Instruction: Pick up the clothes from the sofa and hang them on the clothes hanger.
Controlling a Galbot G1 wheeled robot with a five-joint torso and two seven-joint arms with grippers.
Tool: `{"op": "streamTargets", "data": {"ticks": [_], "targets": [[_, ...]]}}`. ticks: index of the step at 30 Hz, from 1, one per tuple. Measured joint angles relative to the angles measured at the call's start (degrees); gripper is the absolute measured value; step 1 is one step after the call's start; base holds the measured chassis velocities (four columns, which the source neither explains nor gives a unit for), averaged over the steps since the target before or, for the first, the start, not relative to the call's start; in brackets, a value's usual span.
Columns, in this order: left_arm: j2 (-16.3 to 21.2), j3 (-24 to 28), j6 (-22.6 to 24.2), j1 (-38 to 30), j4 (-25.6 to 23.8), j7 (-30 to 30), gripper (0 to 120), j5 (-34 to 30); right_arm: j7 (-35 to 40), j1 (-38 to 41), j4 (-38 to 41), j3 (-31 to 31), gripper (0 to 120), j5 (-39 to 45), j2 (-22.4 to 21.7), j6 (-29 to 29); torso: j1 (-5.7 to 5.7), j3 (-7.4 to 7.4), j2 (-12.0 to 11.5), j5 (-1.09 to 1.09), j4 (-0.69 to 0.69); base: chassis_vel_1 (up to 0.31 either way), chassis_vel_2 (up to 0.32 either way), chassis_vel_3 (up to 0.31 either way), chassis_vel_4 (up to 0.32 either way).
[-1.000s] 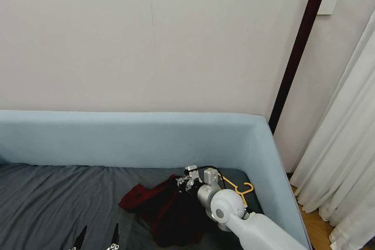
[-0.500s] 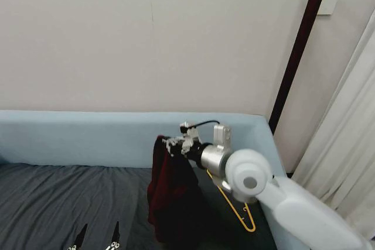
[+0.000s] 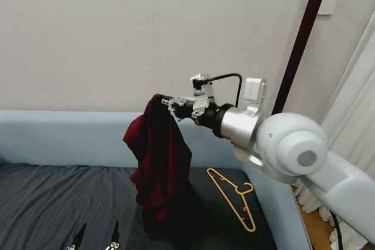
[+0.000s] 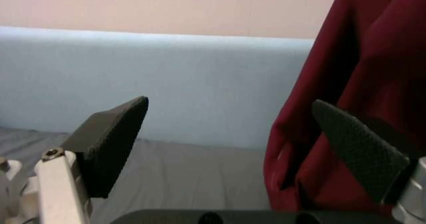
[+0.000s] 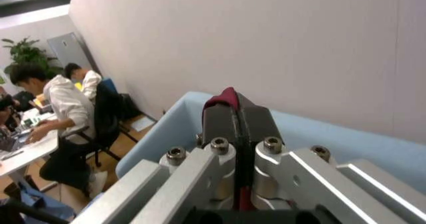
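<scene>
A dark red garment [image 3: 161, 168] hangs from my right gripper [image 3: 170, 102], which is shut on its top edge and held high in front of the sofa's backrest. The cloth's lower end still rests on the grey seat [image 3: 53, 203]. In the right wrist view the closed fingers [image 5: 234, 121] pinch a bit of red cloth [image 5: 225, 96]. A yellow hanger [image 3: 234, 197] lies flat on the seat to the right of the garment. My left gripper [image 3: 96, 239] sits low at the front edge, open; in the left wrist view its pads [image 4: 109, 139] stand apart with the red garment [image 4: 346, 99] beyond them.
The light blue sofa [image 3: 88, 139] has a backrest and a right armrest [image 3: 275, 185]. A dark wooden rack post [image 3: 299, 45] rises behind the armrest, with white curtains [image 3: 351, 144] to its right. People sit at desks in the room seen in the right wrist view.
My right arm has lifted the red garment from the seat up to backrest height and above. The yellow hanger, earlier partly under the arm, now lies in plain sight on the seat.
</scene>
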Motion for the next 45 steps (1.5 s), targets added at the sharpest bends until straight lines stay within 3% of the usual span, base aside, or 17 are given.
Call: {"op": "streamTargets", "data": {"ticks": [10, 16, 20, 24, 25, 27, 28, 31, 32, 38, 45], "targets": [[0.7, 0.5, -0.1, 0.5, -0.1, 0.1, 95, 0.3, 3.8, 7.6, 3.9, 3.3, 0, 8.2, -6.8, 1.9, 0.0, 0.0, 0.0, 0.0, 0.0, 0.0, 0.0, 0.0, 0.0], [0.5, 1.1, -0.3, -0.3, 1.0, 0.1, 95, 0.3, 5.3, -0.6, 6.1, 4.1, 0, 6.4, -7.3, 0.8, -0.01, 0.0, 0.0, 0.01, -0.01, 0.0, 0.0, 0.0, 0.0], [0.2, 1.6, -0.5, -0.6, 2.1, 0.1, 95, 0.5, 4.8, -7.0, 4.1, 2.7, 0, 1.1, -3.9, 0.0, -0.01, 0.0, 0.0, 0.0, 0.0, 0.0, 0.0, 0.0, 0.0], [0.1, 1.1, -0.6, -0.8, 2.9, 0.1, 95, 0.4, 3.7, -12.4, -6.5, -1.1, 0, -8.9, 4.9, -0.8, -0.01, 0.0, 0.0, -0.02, 0.0, 0.0, 0.0, 0.0, 0.0], [0.1, 1.1, -0.6, -0.8, 2.9, 0.1, 95, 0.4, 3.7, -12.4, -6.5, -1.1, 0, -8.9, 4.9, -0.8, -0.01, 0.0, 0.0, -0.02, 0.0, 0.0, 0.0, 0.0, 0.0], [0.0, 0.3, -0.7, -0.9, 3.3, 0.1, 95, 0.2, 3.3, -14.4, -13.2, -3.7, 0, -14.7, 10.9, -0.9, 0.0, 0.01, 0.0, -0.02, 0.02, 0.0, 0.0, 0.0, 0.0], [0.0, 0.3, -0.7, -0.9, 3.3, 0.1, 95, 0.2, 3.3, -14.4, -13.2, -3.7, 0, -14.7, 10.9, -0.9, 0.0, 0.01, 0.0, -0.02, 0.02, 0.0, 0.0, 0.0, 0.0], [-0.1, -0.6, -1.2, -0.3, 3.6, 0.1, 95, -0.2, 0.3, -16.6, -23.4, -7.2, 0, -23.0, 17.9, -0.6, 0.0, 0.0, 0.0, -0.04, 0.01, 0.0, 0.0, 0.0, 0.0], [-0.1, -0.6, -1.2, -0.3, 3.6, 0.1, 95, -0.2, 0.3, -16.6, -23.4, -7.2, 0, -23.0, 17.9, -0.6, 0.0, 0.0, 0.0, -0.04, 0.01, 0.0, 0.0, 0.0, 0.0], [-0.7, -1.3, -2.6, 0.6, 4.8, 0.1, 95, -0.2, -7.6, -17.3, -42.6, -13.2, 0, -37.3, 28.6, 2.1, 0.0, 0.0, 0.0, -0.04, 0.0, 0.0, 0.0, 0.0, 0.0], [-1.5, -1.5, -4.0, 0.7, 6.1, 0.1, 95, -0.1, -15.2, -15.6, -58.9, -17.2, 0, -46.6, 37.4, 6.4, 0.0, 0.01, 0.0, -0.04, -0.01, 0.0, 0.0, 0.0, 0.0]]}}
